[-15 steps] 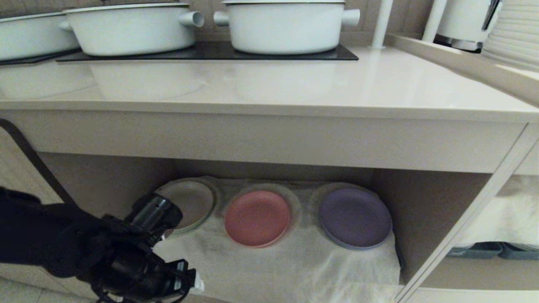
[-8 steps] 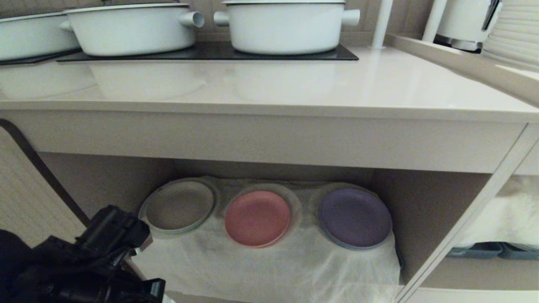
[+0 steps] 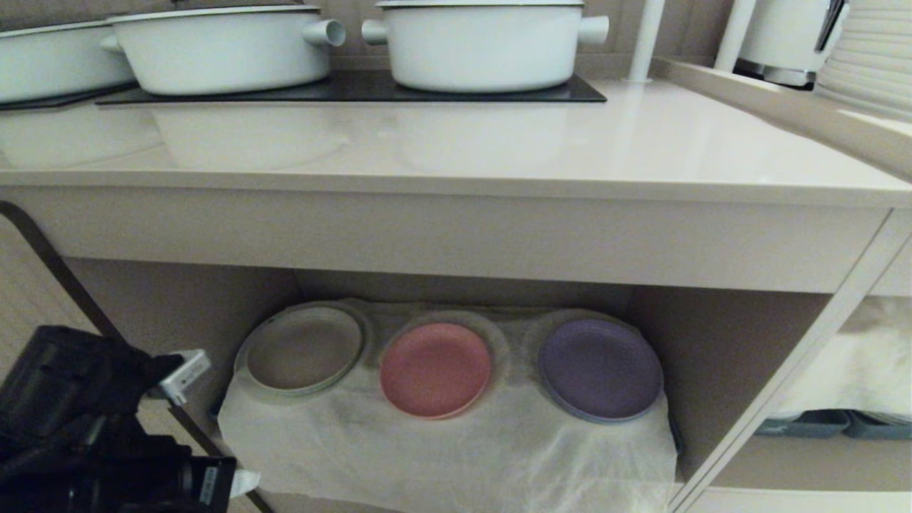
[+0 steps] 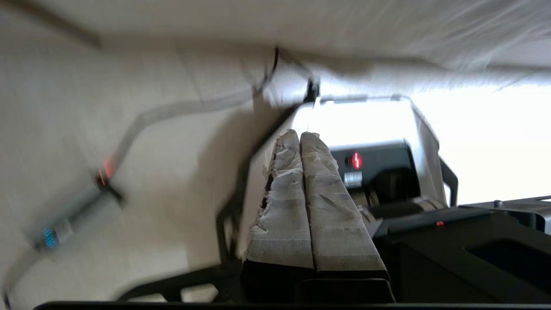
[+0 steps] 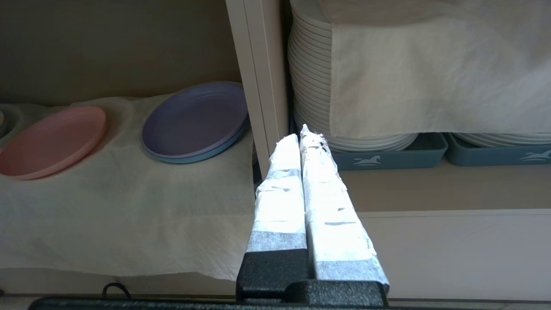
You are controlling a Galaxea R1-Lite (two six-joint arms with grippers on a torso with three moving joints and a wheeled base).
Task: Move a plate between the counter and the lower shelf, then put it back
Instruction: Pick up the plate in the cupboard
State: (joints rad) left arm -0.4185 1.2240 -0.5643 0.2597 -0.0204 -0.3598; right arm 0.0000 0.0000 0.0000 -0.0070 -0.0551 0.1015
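Note:
The pink plate lies flat on the white cloth of the lower shelf, between a beige plate and a purple plate. The glossy counter above it carries no plate. My left arm hangs low at the left, outside the shelf and well clear of the plates. In its wrist view the left gripper is shut and empty, pointing at the floor and my base. My right gripper is shut and empty in front of the shelf's divider post, with the pink plate off to its side.
Two white pots stand on the black hob at the counter's back. The divider post separates the shelf from a cubby holding stacked white plates in grey-blue trays.
My left arm has drawn back from the front of the shelf toward the lower left. It no longer covers the beige plate. None of the plates has moved.

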